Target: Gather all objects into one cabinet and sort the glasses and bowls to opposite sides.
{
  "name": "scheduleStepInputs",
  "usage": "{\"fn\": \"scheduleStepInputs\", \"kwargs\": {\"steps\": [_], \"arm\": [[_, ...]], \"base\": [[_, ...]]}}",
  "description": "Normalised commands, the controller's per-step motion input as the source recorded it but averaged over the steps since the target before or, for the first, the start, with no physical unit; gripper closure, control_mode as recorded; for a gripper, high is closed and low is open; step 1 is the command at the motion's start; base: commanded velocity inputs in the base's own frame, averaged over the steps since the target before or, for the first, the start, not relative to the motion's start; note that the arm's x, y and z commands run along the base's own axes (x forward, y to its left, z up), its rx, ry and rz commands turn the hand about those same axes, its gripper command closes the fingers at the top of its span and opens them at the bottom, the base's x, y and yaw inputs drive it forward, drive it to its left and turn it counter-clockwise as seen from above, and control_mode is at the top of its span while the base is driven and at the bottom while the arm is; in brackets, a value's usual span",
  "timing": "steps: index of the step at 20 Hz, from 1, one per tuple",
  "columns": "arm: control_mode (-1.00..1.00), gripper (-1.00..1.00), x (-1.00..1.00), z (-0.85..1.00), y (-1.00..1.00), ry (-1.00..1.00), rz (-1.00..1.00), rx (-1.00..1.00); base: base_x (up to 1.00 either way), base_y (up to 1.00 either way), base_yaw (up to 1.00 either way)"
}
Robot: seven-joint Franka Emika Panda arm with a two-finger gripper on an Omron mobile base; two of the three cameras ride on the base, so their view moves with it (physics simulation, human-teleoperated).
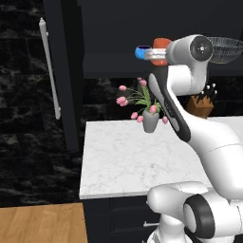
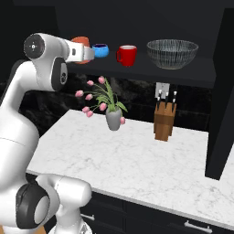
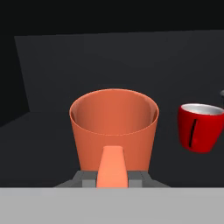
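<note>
My gripper (image 3: 113, 175) is shut on the orange cup (image 3: 113, 127), which stands upright close in front of the hand, over the left end of the shelf (image 2: 192, 69) in the black cabinet (image 2: 137, 18). From the base the orange cup (image 2: 80, 47) shows partly behind the hand (image 2: 86, 53). To its right stand the blue cup (image 2: 100, 50), the red mug (image 2: 127, 55) and the wide grey bowl (image 2: 172, 53). The red mug (image 3: 200, 127) is apart from the held cup. The cabinet door (image 1: 64, 71) is swung open, with its silver bar handle (image 1: 50, 71).
Below the shelf, a white marble counter (image 2: 137, 160) carries a grey vase of pink tulips (image 2: 113, 118) and a wooden knife block (image 2: 164, 119). The other open door (image 2: 221, 91) hangs at the right. Low black cupboards (image 2: 183, 219) run beneath the counter.
</note>
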Motion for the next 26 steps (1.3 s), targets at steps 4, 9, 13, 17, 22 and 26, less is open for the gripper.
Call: {"fn": "scheduleStepInputs", "kwargs": {"steps": [4,9,13,17,22,26], "arm": [[-1.00,1.00,0.07,-0.35,0.11,0.08,0.01,-0.04],[-1.00,1.00,0.14,-0.20,0.07,0.03,0.00,-0.01],[-1.00,1.00,0.21,0.00,0.00,0.00,0.00,0.00],[-1.00,1.00,0.29,0.00,0.03,0.00,0.00,0.00],[-1.00,1.00,0.37,-0.09,0.12,0.04,0.00,0.00],[-1.00,1.00,0.40,-0.13,0.12,0.06,0.00,0.00]], "base": [[0.00,0.00,0.00],[0.00,0.00,0.00],[0.00,0.00,0.00],[0.00,0.00,0.00],[0.00,0.00,0.00],[0.00,0.00,0.00]]}}
